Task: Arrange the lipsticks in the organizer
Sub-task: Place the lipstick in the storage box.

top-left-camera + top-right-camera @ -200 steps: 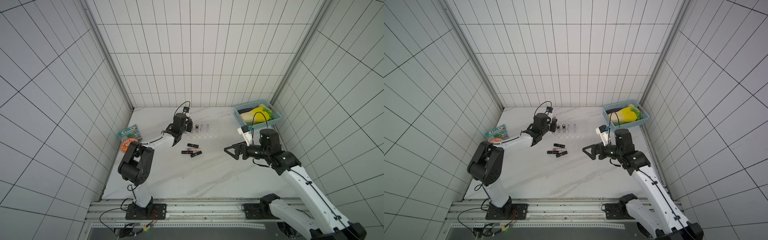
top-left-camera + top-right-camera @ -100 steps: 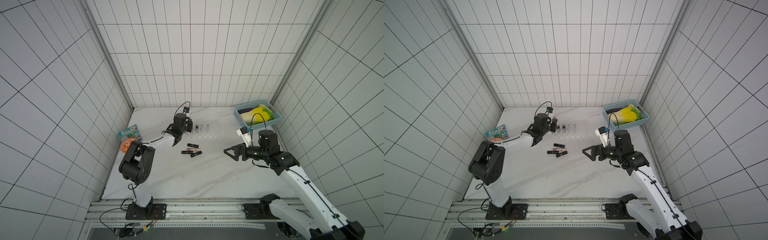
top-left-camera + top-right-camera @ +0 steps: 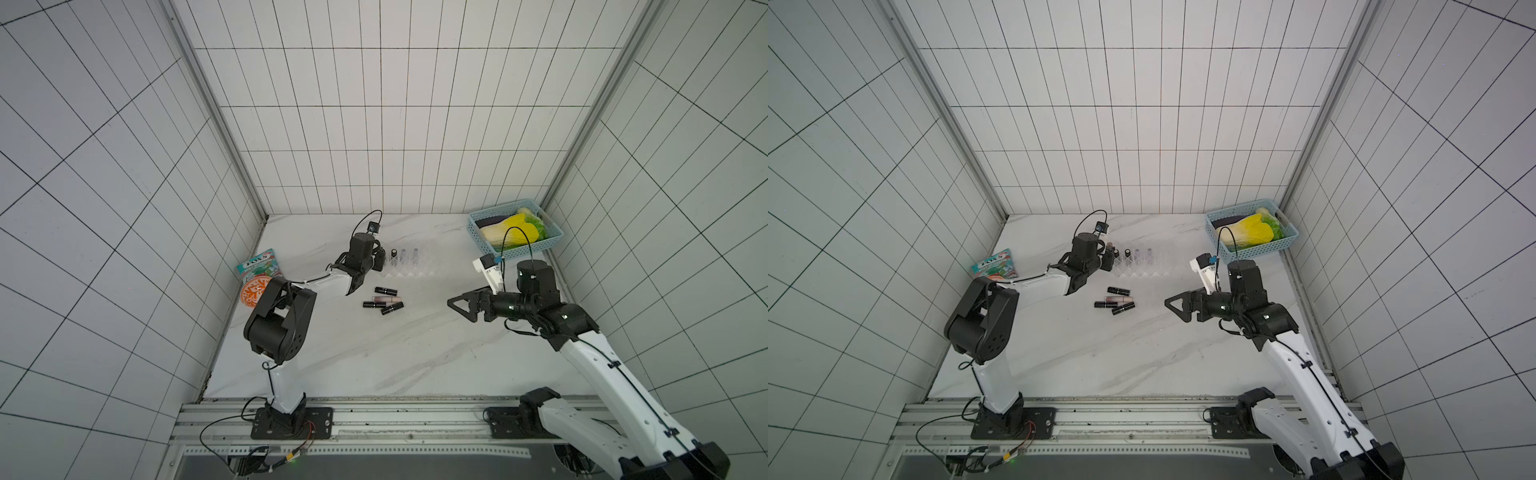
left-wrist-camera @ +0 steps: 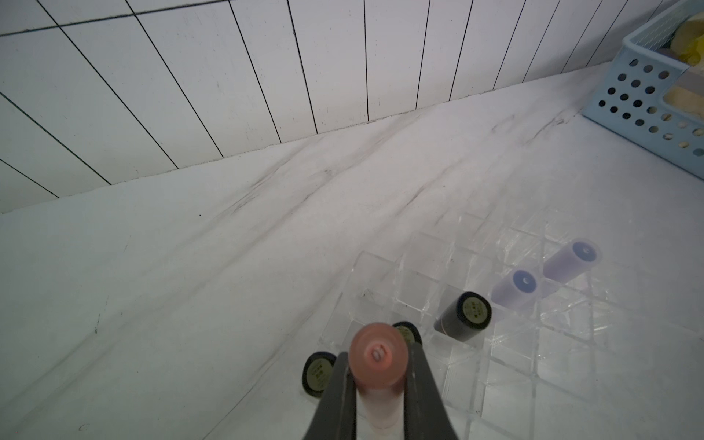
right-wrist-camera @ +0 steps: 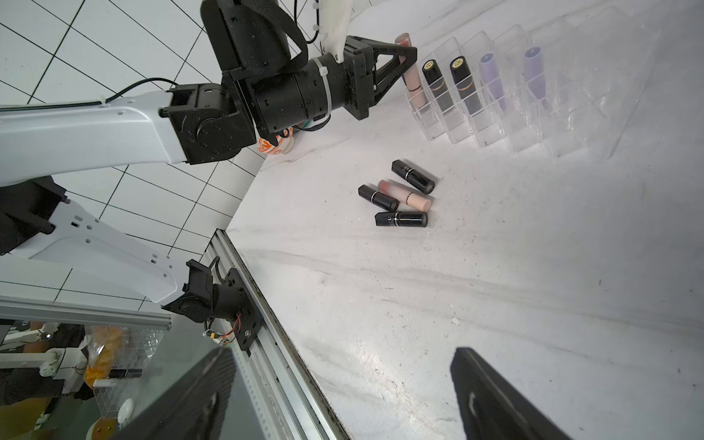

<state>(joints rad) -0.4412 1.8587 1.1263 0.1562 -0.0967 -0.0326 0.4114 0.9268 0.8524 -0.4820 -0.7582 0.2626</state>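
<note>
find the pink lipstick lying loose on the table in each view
Top view: loose pink lipstick among three black lipsticks, on the camera side of the organizer.
Top view: same cluster.
Left wrist: not in it.
Right wrist: between black lipsticks.
Shared landmark: the clear organizer.

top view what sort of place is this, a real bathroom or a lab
Probably a robot test cell, not a home: white-tiled walls box in a marble-look table, and the left arm and right arm stand bolted to a metal rail at its front edge.
</note>
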